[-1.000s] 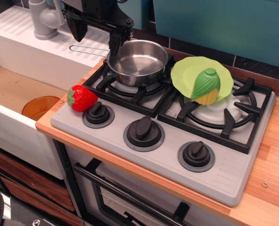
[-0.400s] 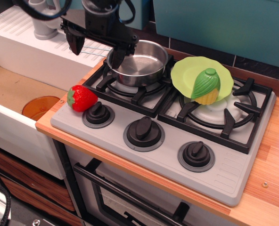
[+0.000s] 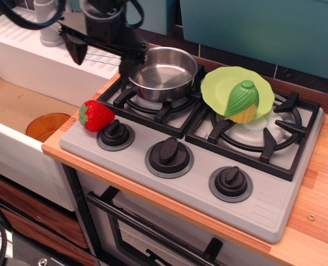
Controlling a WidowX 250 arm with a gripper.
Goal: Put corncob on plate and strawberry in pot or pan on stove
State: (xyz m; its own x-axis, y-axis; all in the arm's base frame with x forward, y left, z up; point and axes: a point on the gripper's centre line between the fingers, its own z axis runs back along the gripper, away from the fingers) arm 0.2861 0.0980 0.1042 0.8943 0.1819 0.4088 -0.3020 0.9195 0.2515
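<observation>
Tool [image 3: 100, 54] hung with jaws spread, gripping nothing, at 9 o'clock of the pot [image 3: 163, 72], over its wire handle. Pot sat on the left burner of the stove [image 3: 264, 210]. Corncob [image 3: 242, 101] lay on the plate [image 3: 219, 83] at the right burner's 11 o'clock. Strawberry [image 3: 96, 115] rested on the stove's left edge, touching the leftmost knob [image 3: 115, 133]. Orange cup [image 3: 47, 125] stood in the sink beyond the worktop [image 3: 319, 183].

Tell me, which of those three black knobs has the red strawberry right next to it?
The leftmost knob. The strawberry sits just beside it at the stove's left corner; the middle knob and the right knob have nothing near them.
</observation>
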